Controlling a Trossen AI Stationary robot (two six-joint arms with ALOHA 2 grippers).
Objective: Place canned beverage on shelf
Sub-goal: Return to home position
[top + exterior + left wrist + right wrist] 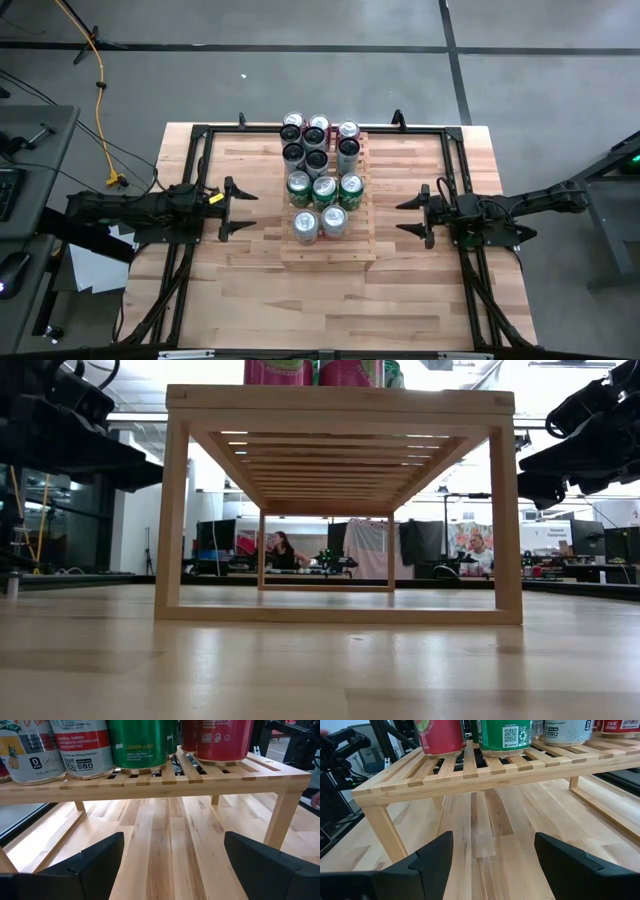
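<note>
The light-wood slatted shelf (328,245) stands on its legs in the middle of the butcher-block table (250,290). Several cans stand upright on its slats: red ones at the far end, then black-lidded ones, green ones (324,188) in the middle, red-pink ones (320,224) nearest. My left gripper (245,212) waits open to the shelf's left, pointing at it. My right gripper (402,217) waits open to its right. The left wrist view shows the left gripper (172,855) below shelf height with a green can (140,742) ahead. The right wrist view shows the right gripper (494,852) facing a green can (440,735).
Black frame rails (200,135) run along the table's far, left and right sides. Bare slats (330,250) show at the shelf's near end. The low view looks under the shelf (340,402) into a room with people seated at desks (280,550).
</note>
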